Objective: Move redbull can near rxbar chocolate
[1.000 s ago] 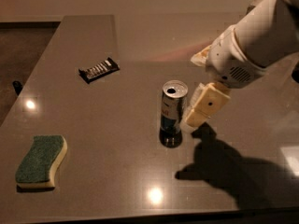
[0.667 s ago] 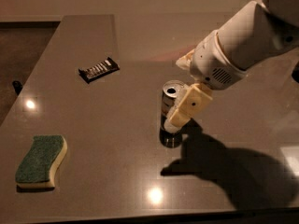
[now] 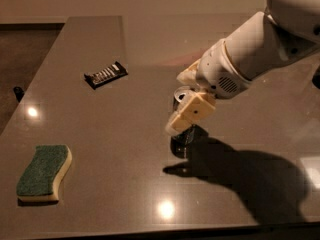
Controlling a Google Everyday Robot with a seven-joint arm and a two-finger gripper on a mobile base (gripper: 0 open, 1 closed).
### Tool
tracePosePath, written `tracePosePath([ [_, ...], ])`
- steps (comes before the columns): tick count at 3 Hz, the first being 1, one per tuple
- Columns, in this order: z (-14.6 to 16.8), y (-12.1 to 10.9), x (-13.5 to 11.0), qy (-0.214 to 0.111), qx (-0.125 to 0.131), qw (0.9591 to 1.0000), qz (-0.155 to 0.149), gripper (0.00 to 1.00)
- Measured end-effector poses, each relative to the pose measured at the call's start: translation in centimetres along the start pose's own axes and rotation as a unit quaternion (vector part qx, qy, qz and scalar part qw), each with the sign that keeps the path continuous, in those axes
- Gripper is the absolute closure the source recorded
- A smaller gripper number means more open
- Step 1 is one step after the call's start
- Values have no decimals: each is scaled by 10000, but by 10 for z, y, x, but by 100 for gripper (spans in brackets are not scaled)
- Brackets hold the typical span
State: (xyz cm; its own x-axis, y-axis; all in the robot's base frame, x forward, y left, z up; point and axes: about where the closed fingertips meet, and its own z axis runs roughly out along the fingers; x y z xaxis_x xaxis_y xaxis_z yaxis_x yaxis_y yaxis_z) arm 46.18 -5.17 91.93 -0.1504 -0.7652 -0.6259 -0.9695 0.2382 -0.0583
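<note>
The redbull can [image 3: 183, 138] stands upright on the grey table's middle, its silver top showing and its body mostly hidden by my gripper. My gripper [image 3: 178, 103] reaches in from the right on a white arm. It is open, with one cream finger [image 3: 192, 111] in front of the can and the other [image 3: 188, 75] behind it, so the can sits between them. The rxbar chocolate [image 3: 106, 74], a flat black bar with white lettering, lies flat to the far left of the can, well apart from it.
A green-and-yellow sponge [image 3: 44, 173] lies near the table's front left corner. The table [image 3: 115, 134] has its front edge at the bottom and its left edge running along the dark floor. The arm casts a wide shadow at the front right.
My gripper has moved left and closed in on the can, from beside it to straddling it. The can, bar and sponge have not moved.
</note>
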Motion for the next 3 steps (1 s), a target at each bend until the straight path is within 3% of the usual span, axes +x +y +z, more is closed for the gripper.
tracePosePath([
  [2, -5, -7, -11, -72, 30, 9999, -84, 65],
  [3, -10, -13, -38, -175, 12, 9995, -251, 95],
])
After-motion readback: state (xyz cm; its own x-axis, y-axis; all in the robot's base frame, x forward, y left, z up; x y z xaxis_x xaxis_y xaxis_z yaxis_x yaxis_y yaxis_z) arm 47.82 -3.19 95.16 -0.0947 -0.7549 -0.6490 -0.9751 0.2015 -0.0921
